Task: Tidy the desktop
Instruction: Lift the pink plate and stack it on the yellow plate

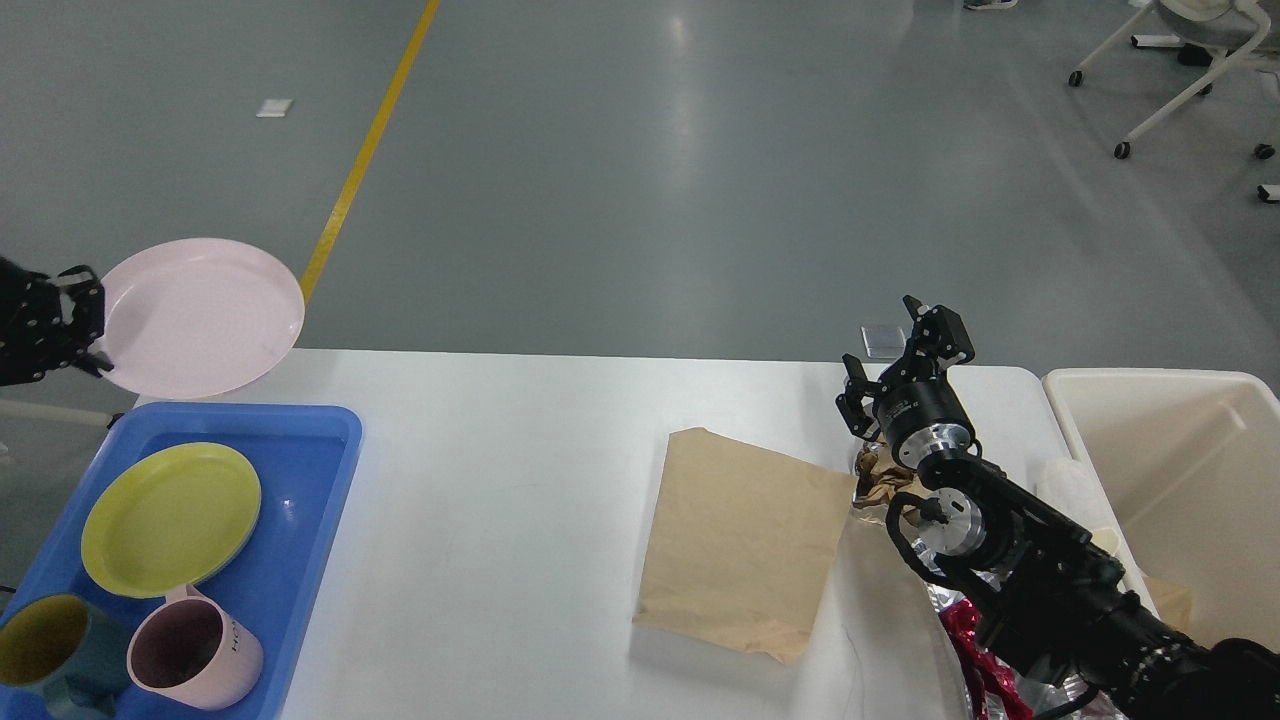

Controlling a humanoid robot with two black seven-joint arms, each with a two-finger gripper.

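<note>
The white desktop (520,480) fills the lower view. My left gripper (85,320) is at the far left edge, shut on the rim of a pink plate (200,315), held in the air above the desktop's back left corner and the blue tray (300,520). My right gripper (900,350) is open and empty, raised above the desktop's back right. A flat brown paper bag (740,540) lies on the desktop, left of my right arm. Crumpled brown paper (880,480) and foil and red wrappers (975,660) lie under my right arm.
The blue tray holds a yellow-green plate (170,520), a pink mug (195,655) and a teal mug (45,645). A cream bin (1180,480) stands at the right of the desktop, with some crumpled paper at its lower left. Office chairs (1190,60) stand far back right.
</note>
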